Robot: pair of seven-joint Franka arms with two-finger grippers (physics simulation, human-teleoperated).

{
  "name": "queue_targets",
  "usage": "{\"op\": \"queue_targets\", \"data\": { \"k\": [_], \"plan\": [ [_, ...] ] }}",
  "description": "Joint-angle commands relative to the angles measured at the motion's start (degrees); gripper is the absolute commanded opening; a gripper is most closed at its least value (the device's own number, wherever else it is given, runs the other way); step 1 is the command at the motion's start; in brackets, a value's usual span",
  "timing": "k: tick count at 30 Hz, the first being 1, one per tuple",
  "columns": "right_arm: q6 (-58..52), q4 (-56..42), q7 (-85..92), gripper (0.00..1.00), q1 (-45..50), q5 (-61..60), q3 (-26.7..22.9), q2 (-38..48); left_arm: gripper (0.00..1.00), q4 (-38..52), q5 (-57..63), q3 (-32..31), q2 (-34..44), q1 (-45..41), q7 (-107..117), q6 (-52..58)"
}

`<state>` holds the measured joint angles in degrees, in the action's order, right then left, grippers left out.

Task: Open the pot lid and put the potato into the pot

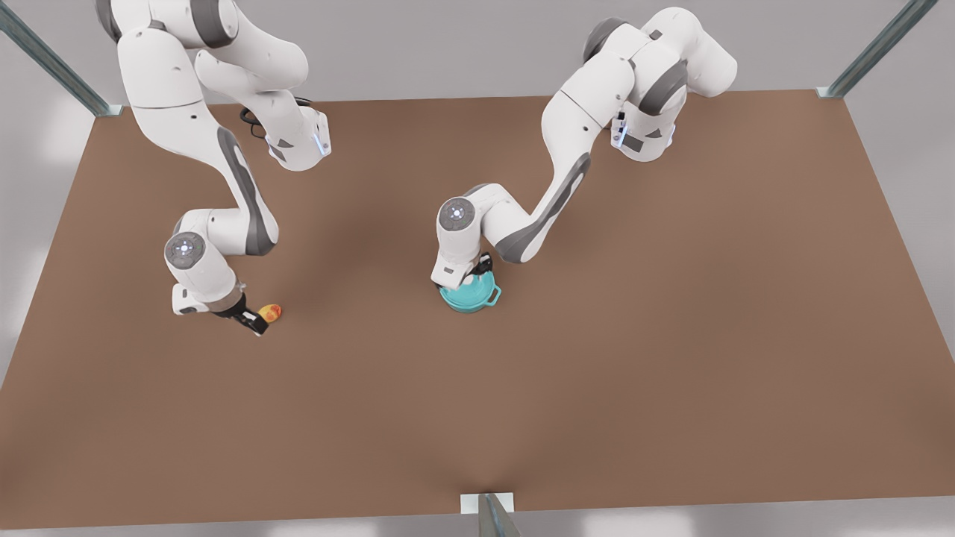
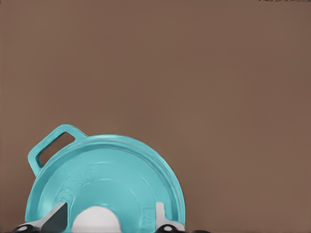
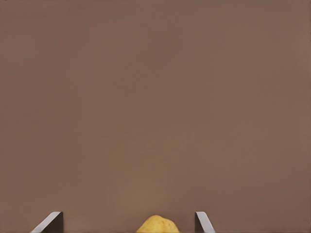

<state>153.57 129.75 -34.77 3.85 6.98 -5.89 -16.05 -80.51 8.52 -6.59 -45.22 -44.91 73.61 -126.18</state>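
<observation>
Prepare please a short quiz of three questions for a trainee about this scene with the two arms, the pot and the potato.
1. True or false: the pot lid is on the pot.
2. Which gripper has the potato between its fingers? A) left gripper B) right gripper
3. Fill in: the left gripper's fingers stand on either side of the lid's white ____.

Key
1. True; the lid covers the pot.
2. B; the right gripper is open, with the potato between its fingers on the table.
3. knob; the fingers are open around it.
</observation>
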Motion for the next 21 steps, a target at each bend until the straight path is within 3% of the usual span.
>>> {"op": "queue_targets", "data": {
  "k": [1,4,6,10,13,16,20,21],
  "plan": [
    [2.4,0.9,-9.2,1.0,0.1,-0.1,0.0,0.1,0.76,0.0,0.0,0.0,0.1,0.0,7.2,0.1],
    [3.7,2.7,-10.8,1.0,0.1,-0.1,0.0,0.1,0.42,0.0,0.0,0.0,0.7,0.0,7.3,0.7],
    [5.0,3.8,-12.0,1.0,0.1,-0.1,0.1,-0.4,0.39,0.0,0.0,0.0,1.0,0.0,7.2,2.5],
    [6.4,3.8,-13.8,1.0,0.1,-0.1,0.1,-2.1,0.39,2.5,-0.3,0.5,1.4,3.9,3.1,6.9],
    [7.4,3.8,-14.4,1.0,0.1,-0.1,0.1,-2.8,0.4,5.4,-0.9,0.0,1.9,18.0,-13.1,12.7],
    [9.1,4.7,-14.4,1.0,0.0,-0.1,0.1,-4.0,0.4,5.3,-0.8,0.3,-2.0,28.5,-29.0,7.7],
    [10.6,7.1,-14.3,1.0,-0.2,0.0,0.1,-3.1,0.4,4.9,-0.2,0.3,-5.4,28.2,-30.0,4.3],
    [11.0,7.4,-14.2,1.0,-0.3,0.0,0.0,-3.1,0.47,4.9,-0.2,0.3,-5.3,28.2,-30.2,4.3]
  ]
}}
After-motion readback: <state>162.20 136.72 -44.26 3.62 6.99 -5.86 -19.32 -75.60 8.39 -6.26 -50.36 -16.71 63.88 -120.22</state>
